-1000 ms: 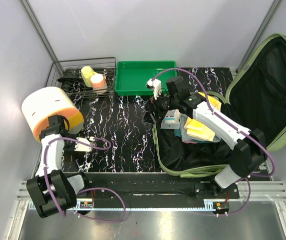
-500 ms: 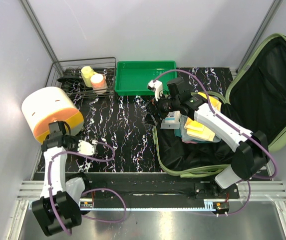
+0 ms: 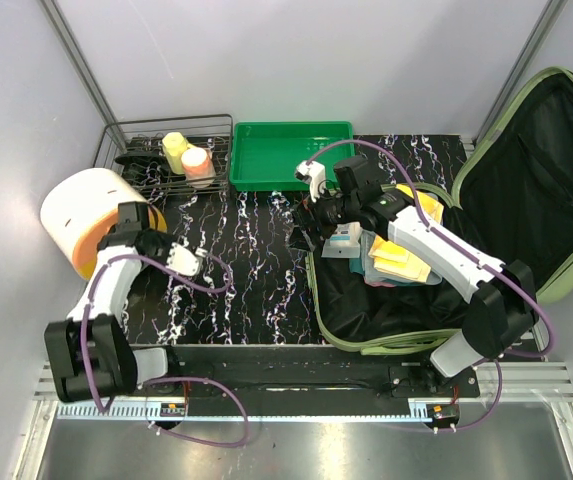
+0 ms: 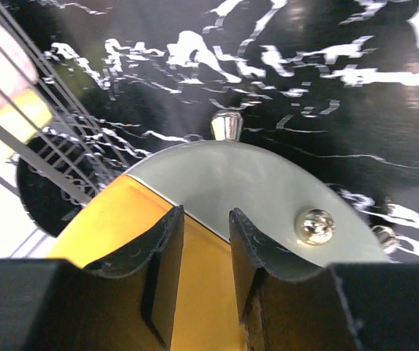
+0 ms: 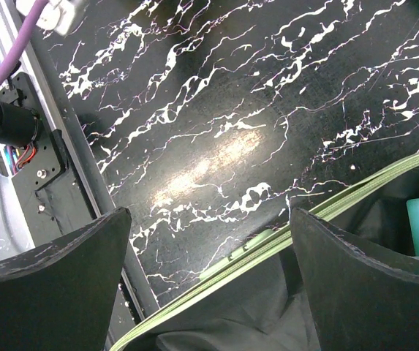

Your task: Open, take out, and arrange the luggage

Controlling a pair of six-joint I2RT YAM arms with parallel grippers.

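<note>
- Right jaws are spread wide and empty, hanging over the left rim of the luggage [image 3: 366,312] and partly over bare worktop [image 3: 256,270].
- Left jaws are nearly together with only a narrow slit between them and nothing in it. They sit well to the left, beside a round cream-and-orange drum [image 3: 86,215].
- The luggage lies open on the right side of the worktop, base flat and lid leaning back to the far right.
- In the far-left part of the base, a teal-and-white box [image 3: 344,240] lies just right of the right jaws. A yellow stack [image 3: 403,258] sits beside it, further right.
- The right arm is much the nearer, so the box looks like its pick: a short shift right, then down inside the rim.
- How the box's long axis runs is too small to tell.
- A green tray [image 3: 276,160] lies near, straight behind those jaws.
</note>
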